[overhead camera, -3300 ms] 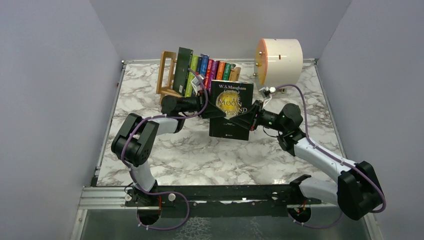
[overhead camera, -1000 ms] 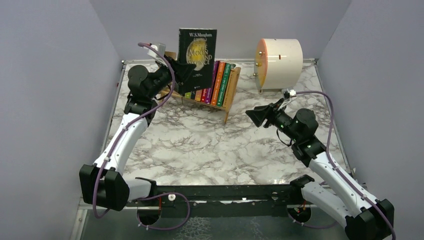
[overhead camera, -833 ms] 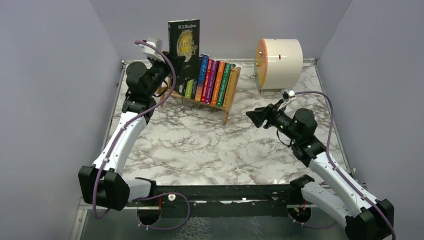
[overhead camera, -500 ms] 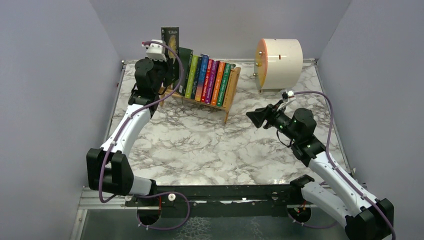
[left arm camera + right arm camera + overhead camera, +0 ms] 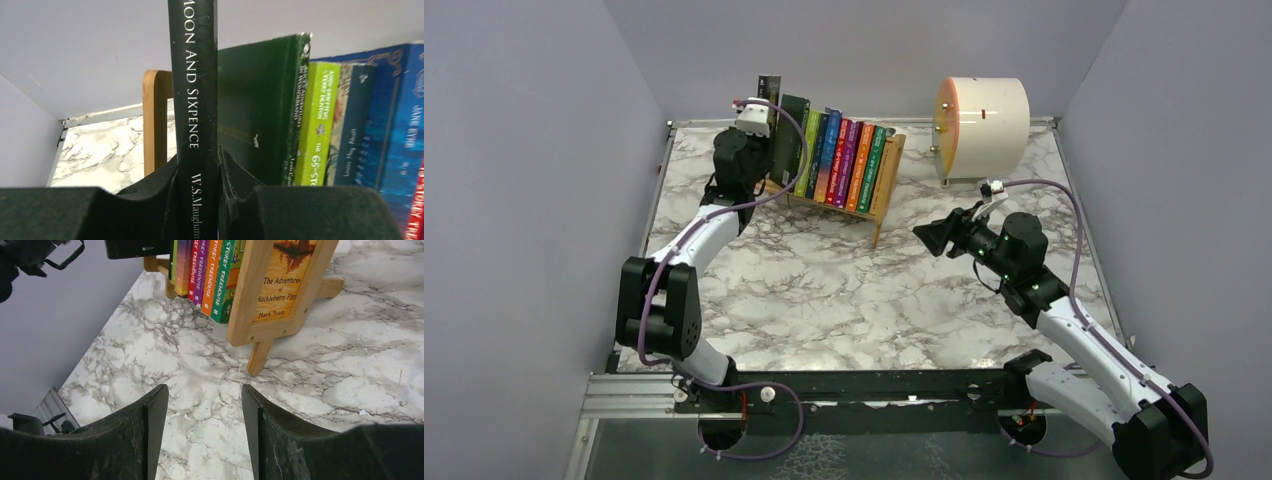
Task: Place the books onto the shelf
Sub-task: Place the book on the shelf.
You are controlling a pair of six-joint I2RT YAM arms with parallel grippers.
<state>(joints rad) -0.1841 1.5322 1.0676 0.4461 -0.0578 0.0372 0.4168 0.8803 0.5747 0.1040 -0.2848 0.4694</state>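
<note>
My left gripper (image 5: 762, 128) is shut on a black book (image 5: 770, 98), "The Moon and Sixpence", held upright at the left end of the shelf (image 5: 881, 188). In the left wrist view its spine (image 5: 192, 100) stands between my fingers, just left of a dark green book (image 5: 260, 115) and right of the shelf's wooden end post (image 5: 155, 120). Several more books (image 5: 842, 155) with bright spines lean in a row on the shelf. My right gripper (image 5: 927, 237) hovers open and empty over the marble, pointing at the shelf's right end piece (image 5: 280, 300).
A cream cylindrical drum (image 5: 982, 122) lies at the back right, close behind my right arm. Grey walls close in on the left, back and right. The marble table top (image 5: 824, 290) spreads in front of the shelf.
My left arm has carried the black book to the shelf's left end, turned it edge-on and lowered it beside the dark green book. The right arm has let go of the book and moved aside.
</note>
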